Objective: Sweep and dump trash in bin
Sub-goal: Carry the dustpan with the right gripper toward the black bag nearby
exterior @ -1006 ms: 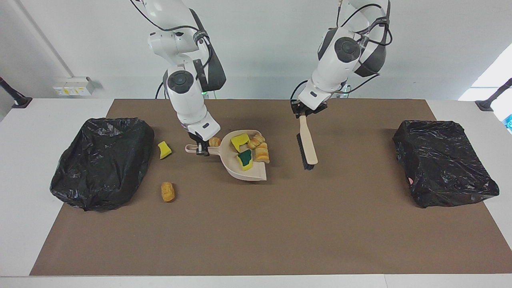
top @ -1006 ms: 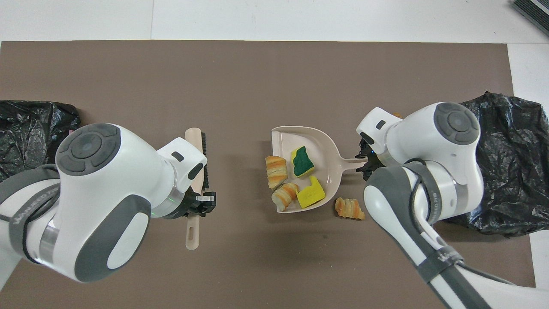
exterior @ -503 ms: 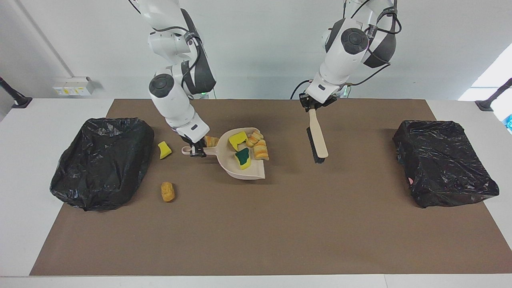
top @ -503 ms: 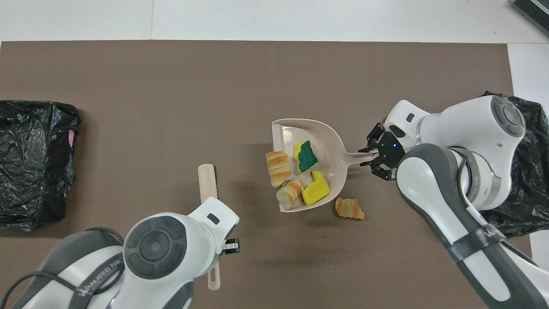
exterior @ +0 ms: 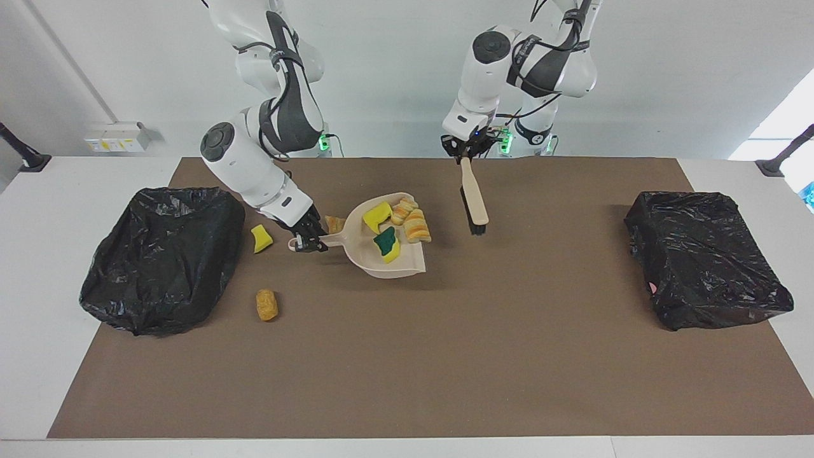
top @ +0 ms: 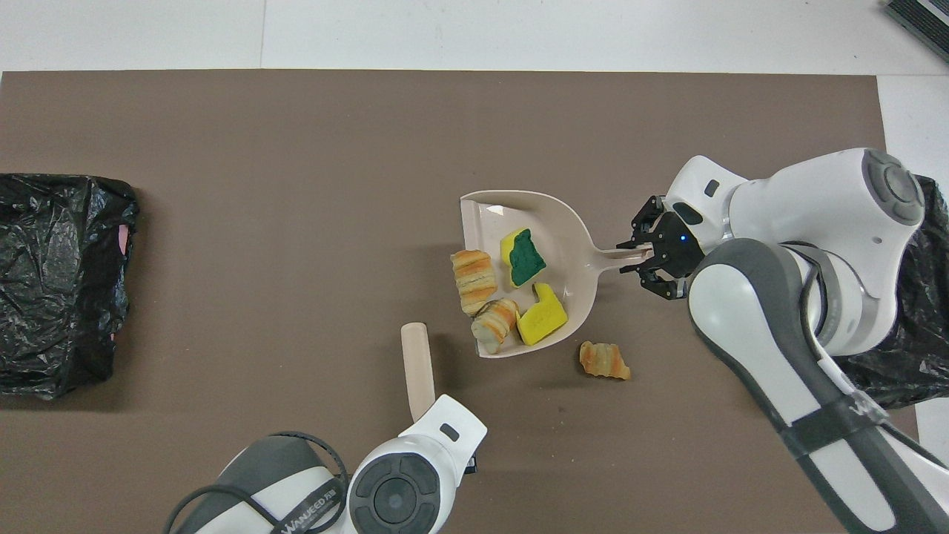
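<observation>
Glossy, crinkled black plastic bin bags (exterior: 162, 257), a smooth beige plastic dustpan (exterior: 375, 264), porous yellow sponge chunks (exterior: 376, 216), flaky golden bread pieces (exterior: 416, 227), all on or above a matt brown paper-like mat (exterior: 445, 343).

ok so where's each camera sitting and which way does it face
Facing view: high across the table, looking at the robots; both arms show, the right gripper shut on the beige plastic dustpan, the left gripper on the beige hand brush.
Overhead view: high above the robots' end, looking steeply down; arms enter from the bottom, the right gripper at the dustpan's handle.
Shared: the dustpan, the brush, the black bin bags, half a turn apart.
</observation>
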Robot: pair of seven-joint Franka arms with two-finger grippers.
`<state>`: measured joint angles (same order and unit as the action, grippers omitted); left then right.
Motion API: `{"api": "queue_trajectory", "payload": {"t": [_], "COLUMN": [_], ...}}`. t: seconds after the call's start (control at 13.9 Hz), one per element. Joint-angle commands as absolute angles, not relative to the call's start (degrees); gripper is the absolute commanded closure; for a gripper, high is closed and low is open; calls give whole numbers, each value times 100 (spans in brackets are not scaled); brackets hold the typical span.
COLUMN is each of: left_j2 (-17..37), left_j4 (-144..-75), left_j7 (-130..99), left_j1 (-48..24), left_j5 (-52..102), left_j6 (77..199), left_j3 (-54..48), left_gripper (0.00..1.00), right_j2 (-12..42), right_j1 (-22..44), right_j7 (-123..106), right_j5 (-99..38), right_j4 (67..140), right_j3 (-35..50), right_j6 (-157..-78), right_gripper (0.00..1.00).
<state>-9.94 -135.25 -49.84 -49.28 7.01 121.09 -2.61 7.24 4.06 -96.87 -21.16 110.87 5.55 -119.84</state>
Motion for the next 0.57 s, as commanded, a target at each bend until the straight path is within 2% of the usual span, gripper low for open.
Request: {"api": "queue_trajectory", "payload": {"t": [0.0,0.5], "left_j2": [-766,-598], "left_j4": [-13632,-13781], "left_j7": [-5115,-5010], "left_j1": [-5290,-5405], "left_j5": [721,791], "left_j6": [12550,12999], "left_j3": [-167,-167], "left_gripper": [100,100], "right_j2": [738,861], "right_j1": [273,-114], "right_j7": [-9747,-9729], "right_j5": [-2004,-1679], "right_j4": [10802,10108], "right_j3": [571,545], "right_j6": [-11655,-11136], "right_gripper": [100,100]}}
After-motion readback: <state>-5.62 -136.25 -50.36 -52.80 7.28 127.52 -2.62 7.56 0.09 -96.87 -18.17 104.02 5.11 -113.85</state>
